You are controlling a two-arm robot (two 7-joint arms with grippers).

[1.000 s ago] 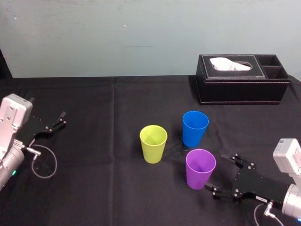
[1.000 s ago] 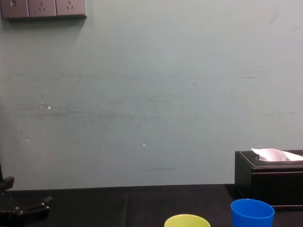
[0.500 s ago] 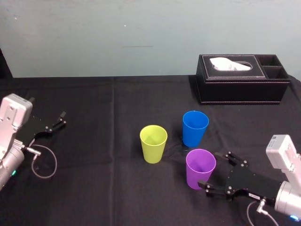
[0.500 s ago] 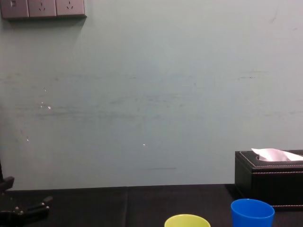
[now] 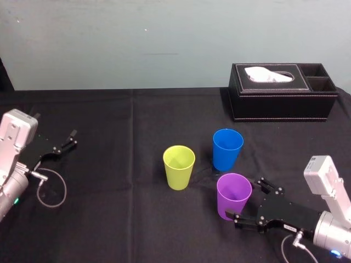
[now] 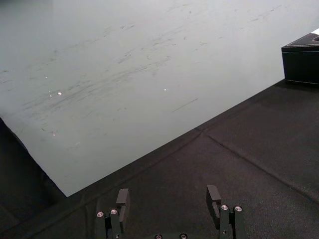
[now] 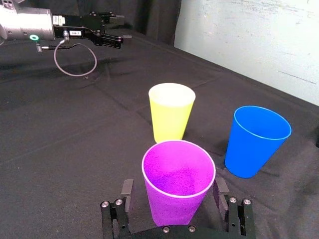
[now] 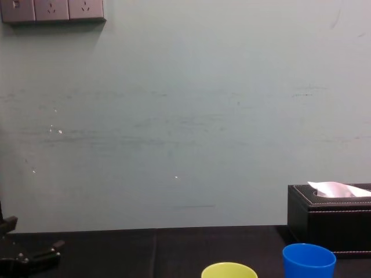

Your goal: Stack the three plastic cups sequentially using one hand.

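Right gripper (image 5: pixel 247 200) spread around upright purple cup (image 5: pixel 233 195), mouth up; left gripper (image 6: pixel 168 191) parked, spread

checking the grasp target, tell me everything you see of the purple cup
The purple cup is a plain tapered tumbler of smooth plastic, empty, standing upright on the black cloth. It stands nearest the robot, apart from the blue cup and the yellow-green cup. The open right gripper flanks its lower wall; contact cannot be told.

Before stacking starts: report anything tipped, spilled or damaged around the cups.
Nothing stands out. The yellow-green cup, blue cup and purple cup stand upright, apart, and look intact. The open right gripper flanks the purple cup; the left gripper rests parked at far left.
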